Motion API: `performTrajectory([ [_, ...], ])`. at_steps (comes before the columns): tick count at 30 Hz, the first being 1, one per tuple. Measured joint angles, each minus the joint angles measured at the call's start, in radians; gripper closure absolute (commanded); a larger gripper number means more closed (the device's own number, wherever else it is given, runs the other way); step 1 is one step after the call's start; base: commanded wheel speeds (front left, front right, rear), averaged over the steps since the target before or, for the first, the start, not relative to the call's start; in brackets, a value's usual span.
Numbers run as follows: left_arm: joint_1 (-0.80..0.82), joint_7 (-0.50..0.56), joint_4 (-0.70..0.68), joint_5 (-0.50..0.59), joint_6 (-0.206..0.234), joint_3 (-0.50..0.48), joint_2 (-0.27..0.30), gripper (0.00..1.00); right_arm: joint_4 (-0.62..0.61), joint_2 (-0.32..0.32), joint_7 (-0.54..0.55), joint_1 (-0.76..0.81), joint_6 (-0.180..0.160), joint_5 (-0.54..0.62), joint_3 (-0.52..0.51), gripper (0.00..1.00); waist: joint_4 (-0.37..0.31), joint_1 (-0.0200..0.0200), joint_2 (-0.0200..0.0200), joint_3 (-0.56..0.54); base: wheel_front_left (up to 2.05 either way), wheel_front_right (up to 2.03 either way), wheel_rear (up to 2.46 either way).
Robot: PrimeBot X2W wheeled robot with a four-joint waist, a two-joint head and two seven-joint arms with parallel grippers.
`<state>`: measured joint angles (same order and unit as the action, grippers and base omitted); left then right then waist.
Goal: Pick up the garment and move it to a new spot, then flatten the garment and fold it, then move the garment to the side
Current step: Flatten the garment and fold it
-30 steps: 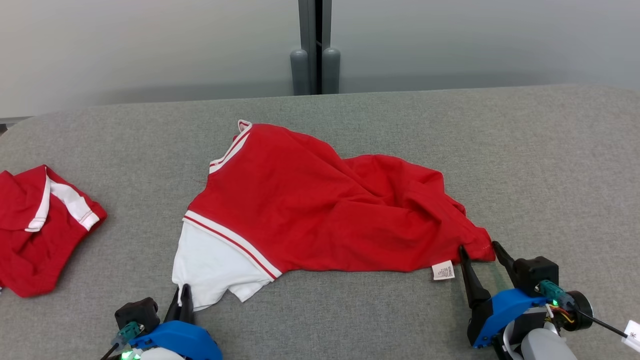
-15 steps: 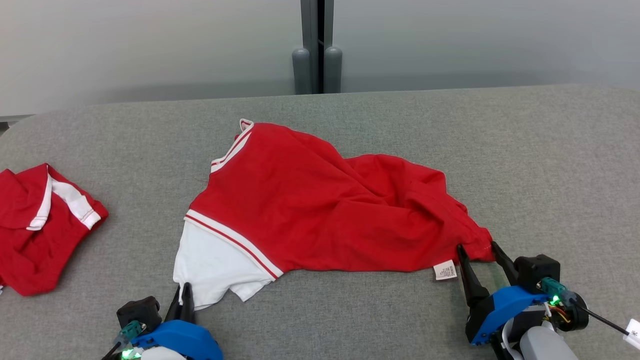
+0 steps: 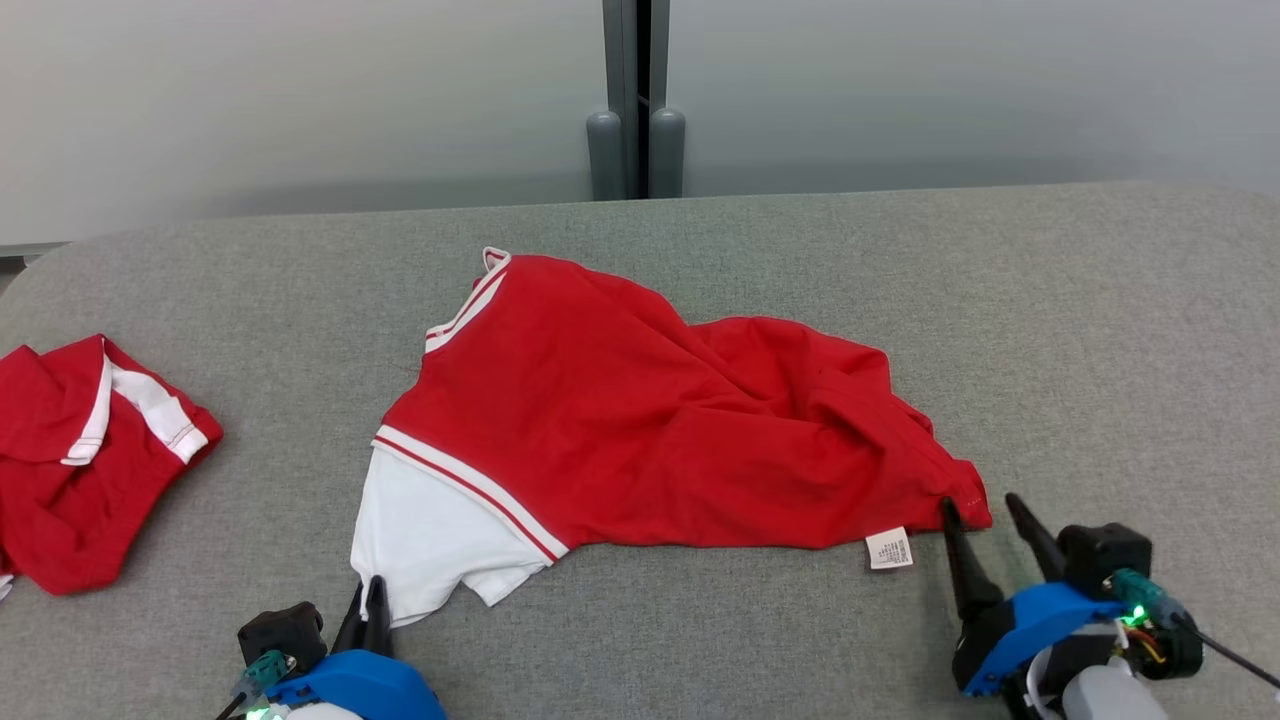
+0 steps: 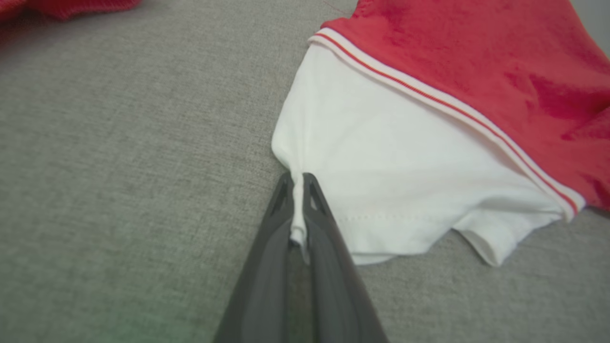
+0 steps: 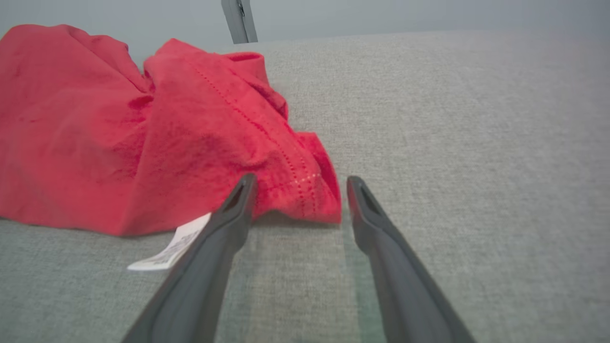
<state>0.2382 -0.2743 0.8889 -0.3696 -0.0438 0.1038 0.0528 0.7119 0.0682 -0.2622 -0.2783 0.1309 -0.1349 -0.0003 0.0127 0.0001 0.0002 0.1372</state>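
Observation:
The garment (image 3: 640,430), red with a white sleeve and striped trim, lies rumpled in the middle of the grey table (image 3: 1050,320). My left gripper (image 3: 370,590) is shut on the white sleeve's near corner; in the left wrist view the pinched white cloth (image 4: 405,157) runs between the closed fingers of that gripper (image 4: 296,177). My right gripper (image 3: 978,500) stands open at the garment's near right red corner. In the right wrist view the fingers of this gripper (image 5: 301,179) straddle that hemmed corner (image 5: 143,133), which rests on the table. A white care label (image 3: 888,548) sticks out beside it.
A second red and white garment (image 3: 80,460) lies bunched at the table's left edge. A grey post (image 3: 635,100) stands behind the table's far edge against a pale wall. Bare grey table stretches to the right and far side.
The head view has tipped slightly, so everything sits a bit lower. My right gripper has edged a little right and back along the red corner. The left grip is unchanged.

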Motion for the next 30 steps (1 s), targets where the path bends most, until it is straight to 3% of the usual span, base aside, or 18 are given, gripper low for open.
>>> performTrajectory([
  [6,-0.002,0.000,-0.002,0.001,0.000,-0.002,0.000,1.00,-0.065,-0.003,0.000,0.010,0.000,-0.012,-0.049,0.00,-0.001,-0.0001,0.0000,0.001,0.00,0.00,0.00],
  [14,-0.003,0.000,-0.003,0.004,-0.001,-0.004,0.000,1.00,-0.032,-0.009,0.000,0.012,0.000,0.035,-0.083,0.00,-0.001,-0.0002,0.0000,0.007,0.00,0.00,0.00],
  [24,0.000,-0.001,-0.006,0.008,-0.010,-0.016,-0.002,1.00,-0.004,-0.014,0.000,-0.013,0.000,0.115,-0.053,0.02,0.009,-0.0002,-0.0001,0.018,0.00,0.00,0.00],
  [28,0.000,-0.001,-0.007,0.011,-0.013,-0.021,-0.003,1.00,-0.001,-0.015,0.000,-0.014,0.000,0.116,-0.037,0.15,0.012,-0.0002,-0.0001,0.021,0.00,0.00,0.00],
  [30,0.000,-0.001,-0.007,0.011,-0.015,-0.023,-0.004,1.00,-0.003,-0.016,0.000,-0.014,0.000,0.116,-0.032,0.27,0.012,-0.0001,-0.0001,0.022,0.00,0.00,0.00],
])
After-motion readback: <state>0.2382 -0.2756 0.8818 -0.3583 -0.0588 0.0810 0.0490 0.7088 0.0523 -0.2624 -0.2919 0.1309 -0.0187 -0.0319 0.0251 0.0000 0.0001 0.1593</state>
